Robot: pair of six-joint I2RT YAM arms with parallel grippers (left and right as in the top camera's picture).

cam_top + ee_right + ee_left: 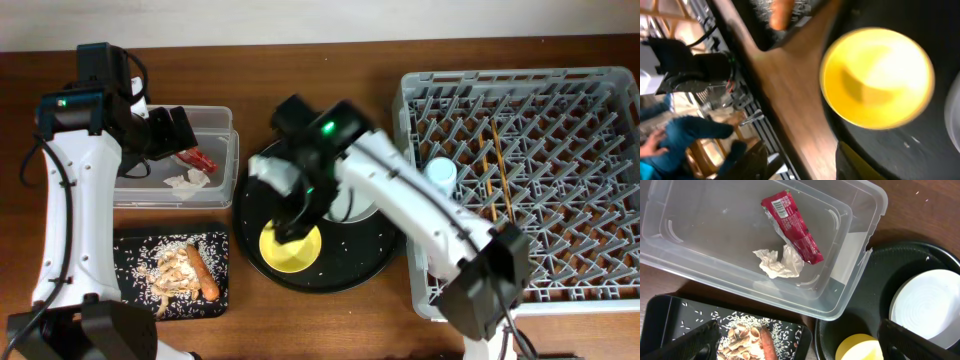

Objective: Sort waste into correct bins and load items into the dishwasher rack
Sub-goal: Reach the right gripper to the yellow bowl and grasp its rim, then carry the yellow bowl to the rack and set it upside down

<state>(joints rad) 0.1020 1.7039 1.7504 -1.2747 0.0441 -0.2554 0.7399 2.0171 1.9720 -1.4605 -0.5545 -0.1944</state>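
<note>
1. The right arm stretches from beside the large grey pegged plastic rack [600, 90] across the brown worktop [330, 60]. Its forearm slants over the large round black tray [375, 255] and its wrist tips downward.
2. The right claw [289, 226] hangs well above that tray, its fingers partly spread. The blurred wrist view shows nothing between them.
3. The round yellow bowl [292, 250] sits upright on the tray, near the pale round plate [930, 305]. It lies well below the fingertips, not between them; there is no contact.
4. The left arm rises at the worktop's left. The left claw [172, 130] is spread wide and empty above the clear rectangular plastic tub [860, 195], which holds a red wrapper [792, 227] and a crumpled white tissue [780, 262].
</note>
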